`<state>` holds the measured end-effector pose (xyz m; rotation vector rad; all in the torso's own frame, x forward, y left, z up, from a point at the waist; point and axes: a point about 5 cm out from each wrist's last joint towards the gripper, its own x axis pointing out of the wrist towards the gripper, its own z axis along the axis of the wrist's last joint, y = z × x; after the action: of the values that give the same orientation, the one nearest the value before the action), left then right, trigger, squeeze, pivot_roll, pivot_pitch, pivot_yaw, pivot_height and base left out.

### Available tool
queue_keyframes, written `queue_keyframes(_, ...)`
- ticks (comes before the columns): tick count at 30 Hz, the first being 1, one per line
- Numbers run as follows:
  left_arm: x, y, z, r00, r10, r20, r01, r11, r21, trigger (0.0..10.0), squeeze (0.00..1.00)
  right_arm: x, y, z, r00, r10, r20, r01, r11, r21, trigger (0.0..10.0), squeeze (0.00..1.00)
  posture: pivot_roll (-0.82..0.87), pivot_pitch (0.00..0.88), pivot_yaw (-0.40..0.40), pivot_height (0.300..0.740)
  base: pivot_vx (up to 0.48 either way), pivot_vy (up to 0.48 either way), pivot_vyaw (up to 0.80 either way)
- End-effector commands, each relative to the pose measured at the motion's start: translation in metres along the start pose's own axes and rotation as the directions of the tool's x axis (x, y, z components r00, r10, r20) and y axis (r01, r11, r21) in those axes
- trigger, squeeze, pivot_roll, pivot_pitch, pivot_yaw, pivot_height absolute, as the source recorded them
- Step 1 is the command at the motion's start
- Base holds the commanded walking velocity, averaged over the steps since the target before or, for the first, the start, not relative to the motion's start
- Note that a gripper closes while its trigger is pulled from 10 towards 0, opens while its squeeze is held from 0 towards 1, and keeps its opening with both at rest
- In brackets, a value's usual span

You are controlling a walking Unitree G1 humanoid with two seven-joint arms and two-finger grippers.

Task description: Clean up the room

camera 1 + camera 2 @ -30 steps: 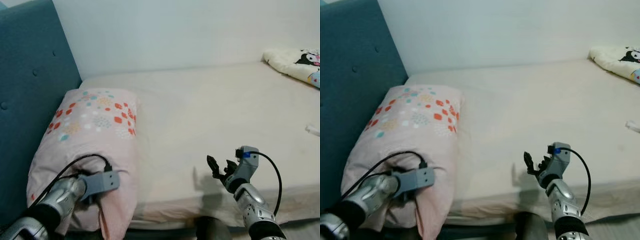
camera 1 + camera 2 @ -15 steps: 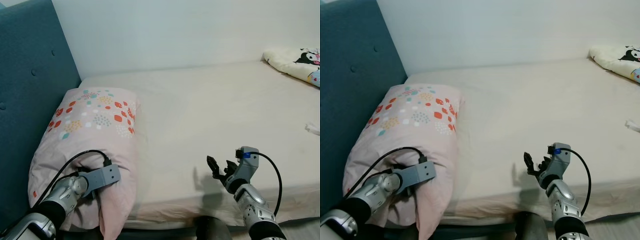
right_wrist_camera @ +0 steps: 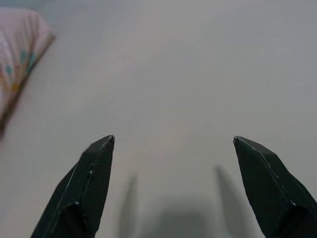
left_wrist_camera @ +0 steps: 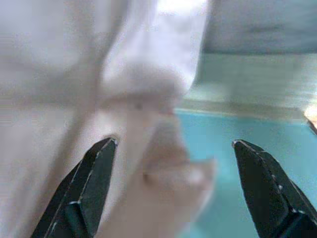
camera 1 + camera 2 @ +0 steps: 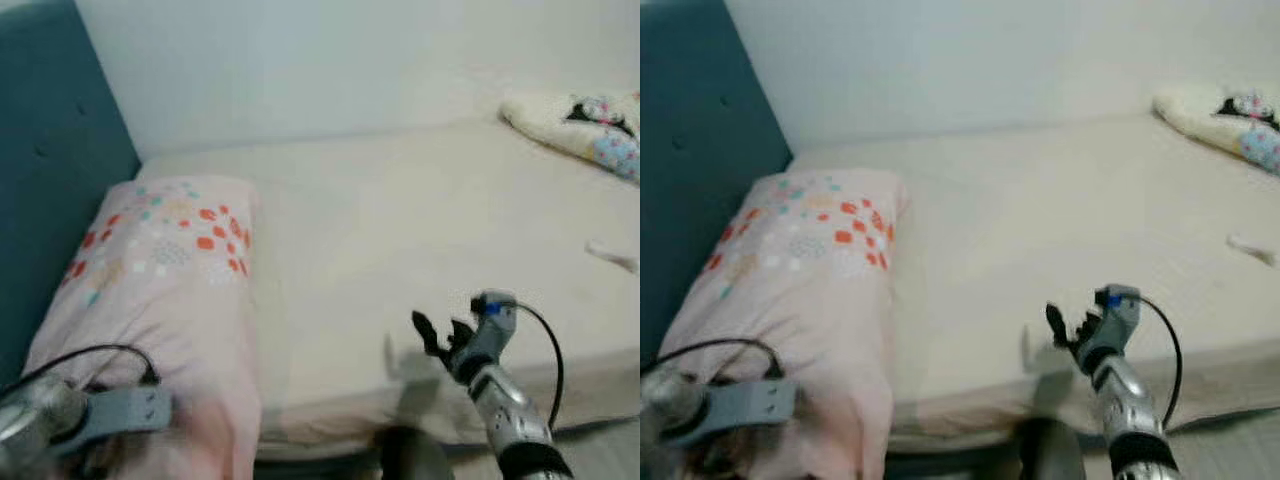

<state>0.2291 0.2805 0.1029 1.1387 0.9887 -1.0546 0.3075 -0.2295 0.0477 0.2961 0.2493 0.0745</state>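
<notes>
- Since the earlier frames the whole head view has shifted and blurred, so the camera has moved; the left arm now sits lower and further toward the corner of the frame, its wrist bracket at the near end of the pillow (image 5: 160, 280) rather than up on it.
- Hard to make out: the left gripper (image 4: 171, 183) is lost in motion blur in the head views, where just the grey bracket and black cable are legible. A folded patterned blanket (image 5: 575, 125) at the far end of the bed (image 5: 400, 220) is cut off by the frame edge. A small white item (image 5: 610, 257) lies on the sheet near that edge; its nature cannot be determined.
- Fingers, left: wide apart, holding nothing. Pink pillow fabric lies close ahead between them; contact cannot be confirmed through the blur.
- Fingers, right: the right gripper (image 3: 173, 188) has its fingers wide apart and empty, poised above the bare sheet near the bed's front edge, casting shadows on it.
- Pillow location: at the head of the bed, against the teal headboard (image 5: 50, 130).
- View differences: the left wrist view shows the pillow's folded end against teal; the right wrist view shows the pillow's dotted corner (image 3: 20, 54) well apart from that gripper.
</notes>
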Motion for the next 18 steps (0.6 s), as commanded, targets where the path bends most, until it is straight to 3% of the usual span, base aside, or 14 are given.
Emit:
queue_keyframes(1, -0.017, 0.004, 0.013, 0.998, 0.015, 0.067, -0.017, 1.000, 0.025, 10.0, 0.00, 0.003, 0.009, -0.002, 0.999, 0.045, -0.011, -0.045, 0.999, 0.018, 10.0, 0.00, -0.06, 0.000, -0.010, 0.371, 0.000, 0.000, 0.00)
queue_keyframes(5, -0.025, 0.005, 0.020, 0.993, 0.024, 0.113, -0.029, 0.999, 0.043, 10.0, 0.00, 0.004, 0.012, -0.001, 0.998, 0.063, -0.006, -0.063, 0.998, 0.024, 10.0, 0.00, -0.06, 0.000, -0.010, 0.371, 0.000, 0.000, 0.00)
queue_keyframes(7, -0.051, 0.011, 0.058, 0.905, 0.055, 0.423, -0.069, 0.997, 0.017, 10.0, 0.00, 0.004, 0.017, 0.005, 0.992, 0.121, 0.043, -0.124, 0.990, 0.071, 10.0, 0.00, -0.05, 0.000, -0.014, 0.376, 0.000, 0.000, 0.00)
queue_keyframes(8, -0.051, 0.011, 0.058, 0.905, 0.055, 0.423, -0.069, 0.997, 0.017, 10.0, 0.00, 0.004, 0.017, 0.005, 0.992, 0.121, 0.043, -0.124, 0.990, 0.071, 10.0, 0.00, -0.05, 0.000, -0.014, 0.376, 0.000, 0.000, 0.00)
queue_keyframes(9, -0.061, 0.016, 0.070, 0.842, 0.086, 0.533, -0.098, 0.995, -0.006, 10.0, 0.00, 0.005, 0.019, 0.008, 0.987, 0.143, 0.068, -0.149, 0.985, 0.088, 10.0, 0.00, -0.05, 0.000, -0.017, 0.381, 0.000, 0.000, 0.00)
queue_keyframes(10, -0.072, 0.024, 0.084, 0.720, 0.147, 0.679, -0.114, 0.989, -0.094, 10.0, 0.00, 0.005, 0.021, 0.011, 0.983, 0.164, 0.084, -0.172, 0.981, 0.092, 10.0, 0.00, -0.05, 0.000, -0.017, 0.386, 0.000, 0.000, 0.00)
queue_keyframes(11, -0.072, 0.024, 0.084, 0.720, 0.147, 0.679, -0.114, 0.989, -0.094, 10.0, 0.00, 0.005, 0.021, 0.011, 0.983, 0.164, 0.084, -0.172, 0.981, 0.092, 10.0, 0.00, -0.05, 0.000, -0.017, 0.386, 0.000, 0.000, 0.00)
queue_keyframes(12, -0.080, 0.033, 0.095, 0.574, 0.220, 0.788, -0.128, 0.975, -0.179, 10.0, 0.00, 0.006, 0.022, 0.013, 0.980, 0.175, 0.092, -0.183, 0.979, 0.089, 10.0, 0.00, -0.05, 0.000, -0.018, 0.391, 0.000, 0.000, 0.00)
queue_keyframes(13, -0.087, 0.037, 0.101, 0.477, 0.258, 0.840, -0.117, 0.966, -0.231, 10.0, 0.00, 0.006, 0.023, 0.014, 0.979, 0.181, 0.095, -0.189, 0.978, 0.086, 10.0, 0.00, -0.05, 0.000, -0.016, 0.396, 0.000, 0.000, 0.00)
queue_keyframes(14, -0.087, 0.037, 0.101, 0.477, 0.258, 0.840, -0.117, 0.966, -0.231, 10.0, 0.00, 0.006, 0.023, 0.014, 0.979, 0.181, 0.095, -0.189, 0.978, 0.086, 10.0, 0.00, -0.05, 0.000, -0.016, 0.396, 0.000, 0.000, 0.00)
queue_keyframes(15, -0.093, 0.045, 0.108, 0.352, 0.331, 0.876, -0.112, 0.944, -0.311, 10.0, 0.00, 0.007, 0.023, 0.017, 0.977, 0.186, 0.103, -0.195, 0.977, 0.086, 10.0, 0.00, -0.05, 0.000, -0.017, 0.401, 0.000, 0.000, 0.00)
queue_keyframes(16, -0.090, 0.055, 0.112, 0.280, 0.434, 0.856, -0.088, 0.900, -0.428, 10.0, 0.00, 0.007, 0.023, 0.019, 0.976, 0.188, 0.111, -0.198, 0.977, 0.083, 10.0, 0.00, -0.05, 0.000, -0.018, 0.406, 0.000, 0.000, 0.00)
queue_keyframes(17, -0.081, 0.065, 0.118, 0.242, 0.537, 0.808, -0.073, 0.841, -0.536, 10.0, 0.00, 0.008, 0.022, 0.021, 0.976, 0.188, 0.115, -0.198, 0.977, 0.084, 10.0, 0.00, -0.05, 0.000, -0.019, 0.411, 0.000, 0.000, 0.00)
queue_keyframes(18, -0.081, 0.065, 0.118, 0.242, 0.537, 0.808, -0.073, 0.841, -0.536, 10.0, 0.00, 0.008, 0.022, 0.021, 0.976, 0.188, 0.115, -0.198, 0.977, 0.084, 10.0, 0.00, -0.05, 0.000, -0.019, 0.411, 0.000, 0.000, 0.00)
